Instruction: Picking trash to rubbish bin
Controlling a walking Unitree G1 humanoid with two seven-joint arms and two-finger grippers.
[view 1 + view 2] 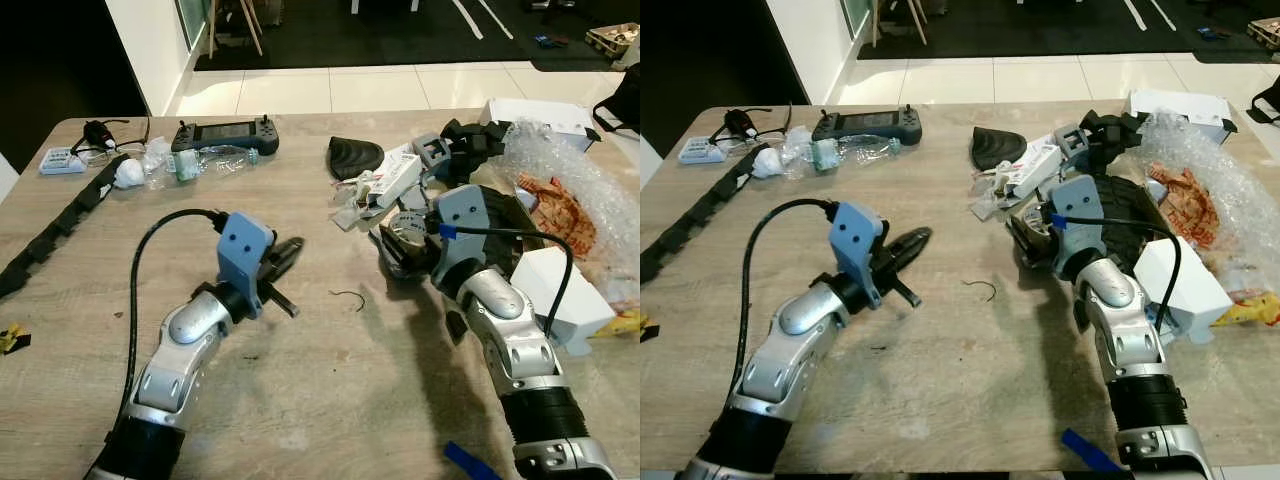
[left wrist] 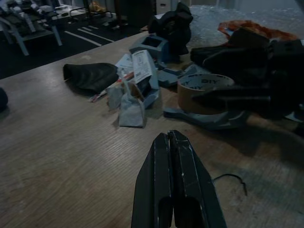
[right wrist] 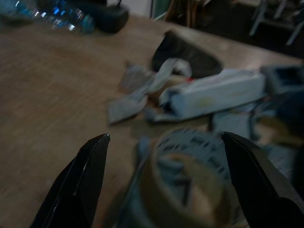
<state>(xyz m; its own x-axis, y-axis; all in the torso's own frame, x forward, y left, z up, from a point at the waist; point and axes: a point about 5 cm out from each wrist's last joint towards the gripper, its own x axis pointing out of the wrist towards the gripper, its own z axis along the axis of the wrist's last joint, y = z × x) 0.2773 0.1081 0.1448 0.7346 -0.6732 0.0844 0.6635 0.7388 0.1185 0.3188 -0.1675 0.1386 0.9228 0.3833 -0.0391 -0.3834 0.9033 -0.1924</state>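
A heap of trash lies at the right of the wooden table: a tape roll, a white carton, crumpled paper scraps and a black curved piece. My right gripper is open, one finger on each side of the tape roll, low over the table. My left gripper is shut and holds nothing. It hovers above bare wood at the middle left and points toward the heap. A thin bit of wire lies between the two arms.
Bubble wrap, an orange wrapper and a white box crowd the right edge. At the far left are a crushed plastic bottle, a handheld controller, glasses and a black chain strip. A blue piece lies near the front edge.
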